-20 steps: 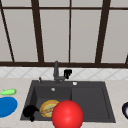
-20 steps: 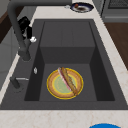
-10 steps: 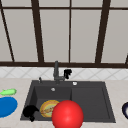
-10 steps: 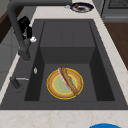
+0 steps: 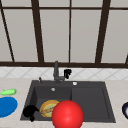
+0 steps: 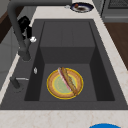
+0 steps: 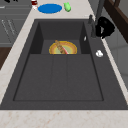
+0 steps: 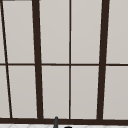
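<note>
Since I read the front view from its left edge, I start at the green vegetable [image 5: 8, 92] and the blue plate [image 5: 6, 106] on the counter, both well apart from the basin. Next comes my left hand [image 5: 30, 112], hanging out in front of the counter, clear of the sink and the yellow plate [image 5: 48, 108]; its fingers look curled loosely downward and it holds nothing that I can make out. That plate lies flat on the floor of the deeper left basin, I judge so it cannot slide, with a hot dog [image 6: 68, 80] across it. A red ball [image 5: 67, 115] sits in front of the sink, covering part of the plate from this camera; the left side view gives me the whole plate and the hot dog. My right hand [image 5: 67, 73] hovers just right of the faucet [image 5: 56, 71], near the small white knob [image 7: 99, 53]; I cannot tell how far it is open. At far right a dark dish [image 5: 125, 110] rests on the counter
</note>
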Action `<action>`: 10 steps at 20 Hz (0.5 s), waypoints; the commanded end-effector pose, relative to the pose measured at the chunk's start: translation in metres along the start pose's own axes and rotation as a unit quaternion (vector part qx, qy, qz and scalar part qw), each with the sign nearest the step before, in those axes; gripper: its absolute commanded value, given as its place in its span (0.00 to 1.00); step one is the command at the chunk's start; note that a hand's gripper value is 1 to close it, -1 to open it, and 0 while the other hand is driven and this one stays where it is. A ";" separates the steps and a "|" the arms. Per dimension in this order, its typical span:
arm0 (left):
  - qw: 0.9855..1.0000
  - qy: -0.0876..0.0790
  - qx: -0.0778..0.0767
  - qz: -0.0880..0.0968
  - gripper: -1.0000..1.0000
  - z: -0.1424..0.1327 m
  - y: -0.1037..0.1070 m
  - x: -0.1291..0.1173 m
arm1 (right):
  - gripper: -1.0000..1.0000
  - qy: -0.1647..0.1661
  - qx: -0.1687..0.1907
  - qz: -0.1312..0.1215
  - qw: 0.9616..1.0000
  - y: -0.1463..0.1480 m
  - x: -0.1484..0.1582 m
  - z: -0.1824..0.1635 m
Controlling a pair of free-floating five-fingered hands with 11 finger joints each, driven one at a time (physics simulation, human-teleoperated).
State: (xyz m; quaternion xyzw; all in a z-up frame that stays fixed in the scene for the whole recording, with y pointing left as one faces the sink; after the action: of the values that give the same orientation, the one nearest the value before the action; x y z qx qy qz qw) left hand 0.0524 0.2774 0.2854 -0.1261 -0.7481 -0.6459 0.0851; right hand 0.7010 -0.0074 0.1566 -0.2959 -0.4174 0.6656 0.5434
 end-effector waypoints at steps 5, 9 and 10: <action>1.000 0.000 0.000 0.000 0.50 0.000 0.000 0.000 | 1.00 0.027 0.039 0.013 0.999 -0.016 0.018 -0.005; 1.000 0.000 0.000 0.000 0.50 0.000 0.000 0.000 | 1.00 0.058 0.067 0.042 0.995 -0.019 0.020 -0.005; 1.000 0.000 0.000 0.000 0.50 0.000 0.000 0.000 | 1.00 0.070 0.077 0.038 0.994 -0.021 0.022 -0.006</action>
State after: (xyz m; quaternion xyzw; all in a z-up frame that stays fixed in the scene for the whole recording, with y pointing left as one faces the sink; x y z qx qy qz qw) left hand 0.0524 0.2774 0.2854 -0.1261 -0.7481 -0.6459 0.0851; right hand 0.7047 0.0035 0.1643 -0.3304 -0.3312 0.6970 0.5435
